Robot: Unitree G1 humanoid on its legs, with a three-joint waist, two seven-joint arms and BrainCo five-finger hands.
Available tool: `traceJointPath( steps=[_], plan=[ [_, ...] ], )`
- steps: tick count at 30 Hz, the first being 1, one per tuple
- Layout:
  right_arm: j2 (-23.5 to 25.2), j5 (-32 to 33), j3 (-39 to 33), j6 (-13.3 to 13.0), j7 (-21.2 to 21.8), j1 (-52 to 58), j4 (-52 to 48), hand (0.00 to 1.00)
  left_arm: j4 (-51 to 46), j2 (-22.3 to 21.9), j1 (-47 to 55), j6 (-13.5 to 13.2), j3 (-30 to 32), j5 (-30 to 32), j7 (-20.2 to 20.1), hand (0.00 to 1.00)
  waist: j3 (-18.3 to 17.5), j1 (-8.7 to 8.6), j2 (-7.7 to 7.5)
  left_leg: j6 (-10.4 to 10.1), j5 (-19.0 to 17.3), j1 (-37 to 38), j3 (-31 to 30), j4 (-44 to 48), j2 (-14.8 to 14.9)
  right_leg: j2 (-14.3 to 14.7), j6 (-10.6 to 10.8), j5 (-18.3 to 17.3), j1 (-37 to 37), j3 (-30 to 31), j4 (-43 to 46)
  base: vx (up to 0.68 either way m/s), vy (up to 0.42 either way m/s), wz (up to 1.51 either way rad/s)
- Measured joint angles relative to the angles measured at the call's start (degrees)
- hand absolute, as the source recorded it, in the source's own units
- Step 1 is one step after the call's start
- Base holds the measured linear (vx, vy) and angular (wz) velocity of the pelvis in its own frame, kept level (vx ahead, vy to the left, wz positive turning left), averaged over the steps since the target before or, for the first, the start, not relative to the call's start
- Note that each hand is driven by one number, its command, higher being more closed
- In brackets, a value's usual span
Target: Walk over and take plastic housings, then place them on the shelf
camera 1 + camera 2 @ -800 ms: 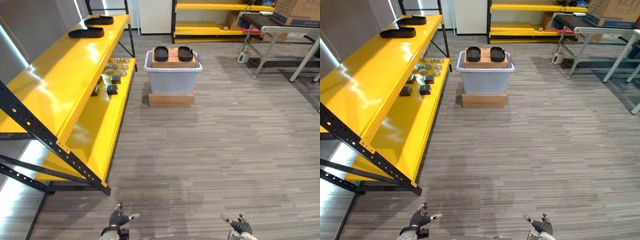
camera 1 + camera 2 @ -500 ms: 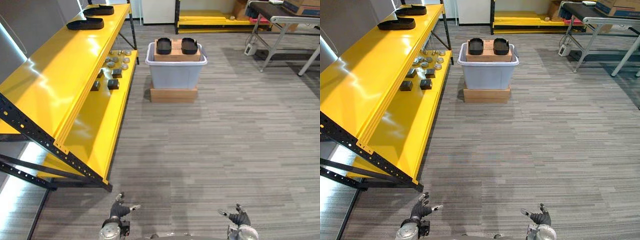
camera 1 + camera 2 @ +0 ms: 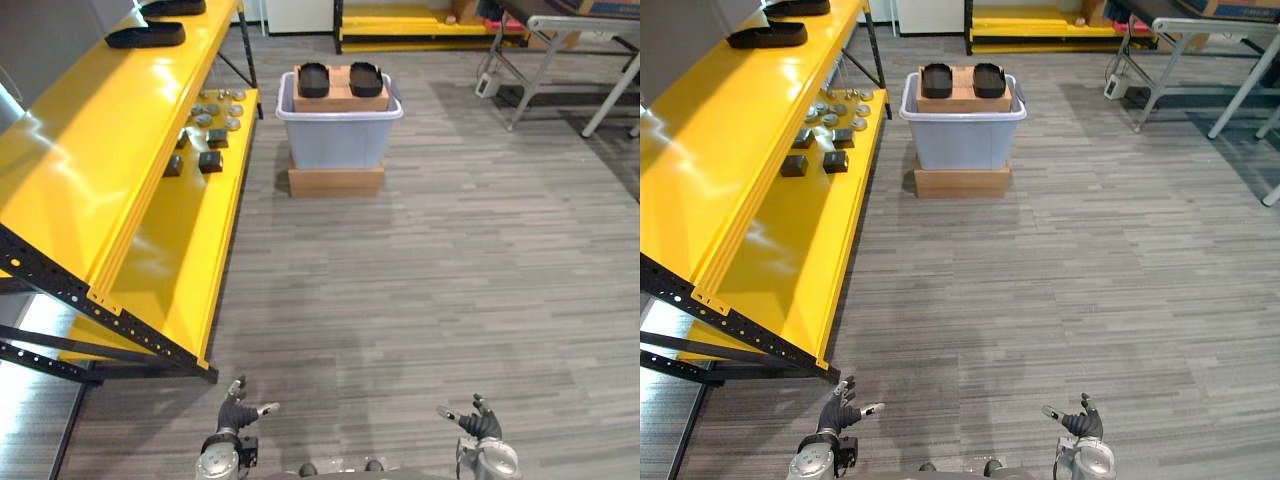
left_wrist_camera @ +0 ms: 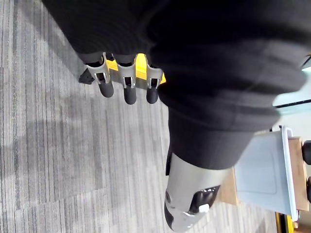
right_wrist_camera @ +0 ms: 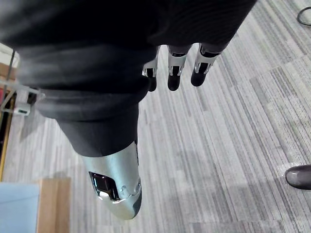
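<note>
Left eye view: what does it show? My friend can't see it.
Two black plastic housings lie on a cardboard box in a pale bin across the floor. A yellow shelf on the left holds two more housings. The left hand and right hand hang open and empty at the bottom.
</note>
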Motion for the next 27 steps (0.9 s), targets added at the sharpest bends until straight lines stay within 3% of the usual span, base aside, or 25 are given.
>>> traceJointPath(
  steps=[3, 5, 6, 9, 10, 12, 14, 15, 16, 17, 19, 20, 21, 22, 23, 25, 27],
  plan=[
    [-0.1, 0.5, -0.5, 0.1, -0.7, -0.5, 0.0, 0.0, -2.1, -0.1, -0.1, -0.2, 0.0, -0.7, 0.7, 0.0, 0.1, 0.03, 0.18, 1.0, -3.2, -0.6, 0.9, 2.8, -0.3, -1.6, 2.1, -3.9, -4.9, -1.1, 10.7, 0.11, 0.096, -0.19],
    [0.1, 0.9, -0.3, 0.2, -1.0, -0.9, -0.3, 0.0, -2.4, 0.0, -0.4, -0.3, -0.3, -1.8, 1.2, 0.0, 1.4, -0.34, 0.32, 2.0, -4.7, 1.8, 0.2, 2.9, -1.0, -4.3, 2.5, -4.5, -11.8, -4.0, 28.2, 0.27, 0.118, 0.04],
    [0.2, 1.0, -0.2, 0.4, -1.5, -0.6, -0.5, 0.0, -2.8, 0.5, -0.9, -0.3, -0.8, -2.1, 1.4, 0.0, 2.4, -0.32, -0.28, 3.1, -5.7, 4.5, -0.4, 3.2, -1.5, -6.0, 1.5, -6.5, -15.2, -6.2, 36.4, 0.33, 0.081, 0.19],
    [-0.1, 1.1, 0.5, 0.4, -1.7, -0.7, -3.3, 0.0, -2.9, 1.3, -1.8, -0.3, -1.2, -2.2, 2.4, 0.0, 2.9, -0.52, 0.09, 2.5, -6.8, 8.2, -2.1, 1.3, -1.0, -6.6, 0.2, -8.9, -20.2, -10.2, 35.9, 0.41, 0.038, 0.26],
    [-0.4, 1.1, 0.7, 0.3, -1.7, -1.4, -5.0, 0.0, -2.9, 1.3, -2.9, -0.3, -1.2, -2.5, 2.6, 0.0, 3.6, -0.71, 1.2, 1.8, -7.2, 10.1, -2.6, -0.2, 0.6, -5.5, -0.1, -8.8, -23.1, -11.9, 33.0, 0.5, -0.029, 0.32],
    [-1.6, 1.0, 1.8, 0.1, -1.7, -2.3, -6.3, 0.0, -2.8, 1.1, -4.6, -0.3, -1.2, -2.6, 2.8, 0.0, 5.3, -1.28, 3.16, -0.4, -8.2, 12.9, -3.2, -0.7, 3.8, -2.3, -1.5, -4.4, -27.4, -13.3, 24.5, 0.58, -0.053, 0.35],
    [-2.8, 0.9, 4.4, 0.1, -1.6, -3.2, -7.2, 0.0, -2.9, 2.0, -5.1, -0.5, -0.6, -2.5, 3.8, 0.0, 5.5, -1.72, 2.14, -3.7, -8.8, 16.1, -3.5, -0.4, 4.5, 0.8, -3.1, 7.5, -30.0, -10.9, 10.4, 0.72, -0.117, 0.37],
    [-3.6, 0.8, 4.8, 0.1, -1.6, -2.9, -7.5, 0.0, -2.4, 1.5, -5.0, -0.5, -0.1, -2.5, 3.9, 0.0, 5.6, -2.61, 2.17, -5.9, -10.1, 18.7, -4.2, 1.8, 5.6, 1.5, -8.2, 16.4, -30.6, -9.1, 12.8, 0.73, -0.139, 0.28],
    [-4.0, 0.8, 4.8, 0.2, -1.6, -2.9, -7.4, 0.0, -2.4, 1.1, -5.3, -0.4, -0.1, -2.5, 3.9, 0.0, 5.8, -2.64, 3.18, -6.1, -10.0, 18.7, -4.3, 2.6, 6.5, 1.9, -8.5, 15.4, -31.0, -9.7, 14.9, 0.74, -0.146, 0.36],
    [-4.0, 0.8, 4.8, 0.3, -1.6, -3.9, -8.0, 0.0, -2.6, 0.8, -6.5, -0.4, -0.3, -2.5, 3.8, 0.0, 6.4, -3.05, 3.75, -11.0, -6.4, 16.9, -4.3, 6.5, 7.6, 1.2, -9.2, 11.0, -32.1, -10.3, 19.7, 0.56, -0.135, 0.26],
    [-4.2, 0.8, 5.2, 0.3, -1.4, -4.0, -8.7, 0.0, -2.4, -0.3, -7.1, -0.5, -0.2, -2.6, 3.7, 0.0, 6.7, -3.39, 3.87, -9.0, 5.2, 12.2, -4.0, 17.6, 7.4, -0.1, -9.1, 6.0, -28.9, -10.8, 21.2, 0.86, -0.233, 0.34],
    [-4.7, 0.8, 6.6, 0.3, -1.4, -3.8, -8.7, 0.0, -2.3, -1.1, -6.6, -0.5, 0.0, -2.7, 3.6, 0.0, 7.5, -2.86, 3.64, -8.6, 16.9, 8.6, -3.3, 29.1, 9.4, 0.2, -8.7, 3.8, -22.5, -10.8, 17.7, 0.86, -0.233, 0.2],
    [-4.5, 0.9, 7.6, 0.1, -1.4, -4.0, -8.7, 0.0, -2.3, -1.2, -6.2, -1.0, 0.0, -2.7, 3.4, 0.0, 8.1, -2.79, 4.21, -6.6, 14.5, 3.7, -1.2, 43.0, 13.0, 1.7, -9.1, 3.0, -16.0, -10.7, 14.0, 0.69, -0.183, 0.13],
    [-4.3, 0.9, 7.9, -0.1, -1.4, -4.1, -8.7, 0.0, -2.1, -1.2, -6.2, -1.2, 0.0, -2.7, 3.4, 0.0, 8.5, -2.63, 3.96, -4.4, 11.9, 1.0, 0.3, 49.2, 14.9, 2.2, -9.0, 2.6, -12.6, -10.6, 11.9, 0.65, -0.159, 0.0],
    [-4.1, 1.0, 8.4, -0.7, -1.5, -4.2, -8.5, 0.0, -1.8, -1.3, -6.1, -1.3, 0.0, -2.8, 3.4, 0.0, 9.1, -1.36, 3.08, -1.8, 8.0, -3.7, 2.3, 56.8, 16.9, 2.9, -8.8, 2.3, -6.3, -10.1, 7.4, 0.6, -0.123, -0.07],
    [-4.1, 1.1, 8.2, -0.9, -1.6, -4.2, -8.5, 0.0, -1.9, -1.4, -5.8, -1.4, 0.0, -3.1, 3.4, 0.0, 9.6, -0.15, 2.12, -1.2, 4.5, -10.6, 3.9, 56.1, 16.3, 2.7, -8.8, 2.3, 1.2, -9.5, 1.0, 0.56, -0.069, -0.07],
    [-4.1, 2.2, 7.5, -0.9, -1.6, -4.6, -8.4, 0.0, -2.1, -1.5, -4.8, -1.4, 0.0, -3.1, 3.4, 0.0, 10.0, 0.22, 1.56, -2.0, 1.3, -19.0, 3.9, 42.3, 12.0, 1.9, -6.5, 0.8, 7.1, -9.0, -3.4, 0.53, 0.025, -0.06]
  ],
)
